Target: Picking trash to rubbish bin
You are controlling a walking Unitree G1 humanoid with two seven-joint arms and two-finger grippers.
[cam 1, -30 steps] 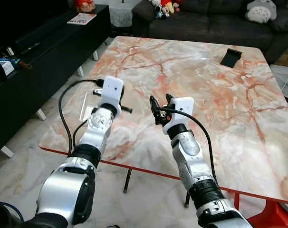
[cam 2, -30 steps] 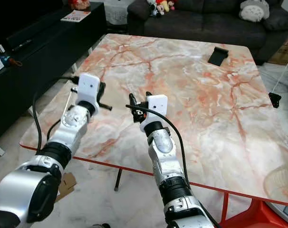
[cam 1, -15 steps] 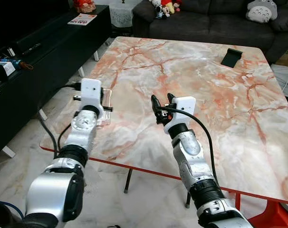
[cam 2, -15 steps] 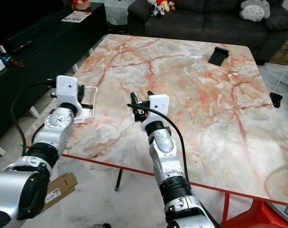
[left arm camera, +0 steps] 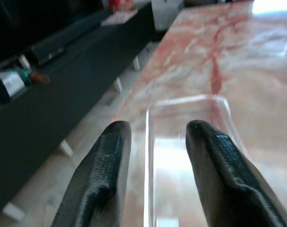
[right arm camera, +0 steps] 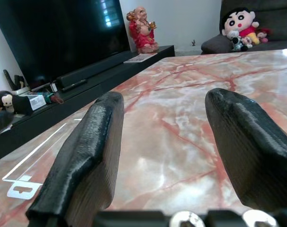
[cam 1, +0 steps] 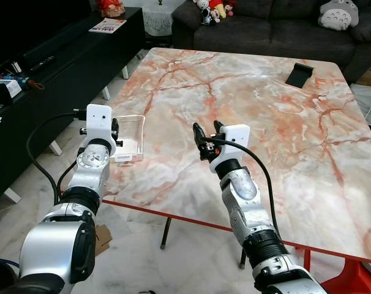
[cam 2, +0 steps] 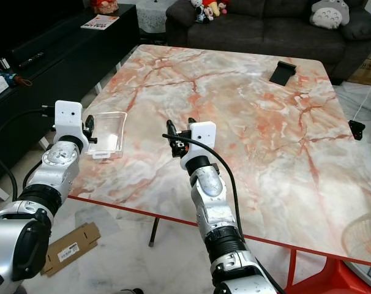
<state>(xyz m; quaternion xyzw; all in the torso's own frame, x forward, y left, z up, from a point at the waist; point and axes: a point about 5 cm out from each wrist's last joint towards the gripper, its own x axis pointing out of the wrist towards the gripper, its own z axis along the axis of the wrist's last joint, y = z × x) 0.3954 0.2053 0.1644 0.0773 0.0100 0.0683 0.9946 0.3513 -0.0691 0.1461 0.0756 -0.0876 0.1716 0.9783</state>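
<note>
Two grippers hover over the marble table (cam 1: 283,122). The clear plastic tray (cam 1: 127,138) at the table's left edge is hard to trace. The left gripper (left arm camera: 153,142) hovers beside it, fingers parted; the right gripper (cam 1: 206,131) gapes, holding nothing.

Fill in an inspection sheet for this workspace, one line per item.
Surface: marble table, pink-veined, red edge.
Job's things: clear plastic tray at the table's left edge; no bin seen.
Clutter: black stand at the far right corner.
Grippers: left pincer hovers beside the tray, fingers apart; right pincer open above the table, holding nothing.
Cables: black cable loops off the left wrist; another runs along the right forearm.
Surroundings: dark sofa with plush toys, black TV cabinet, flattened cardboard on the floor.
</note>
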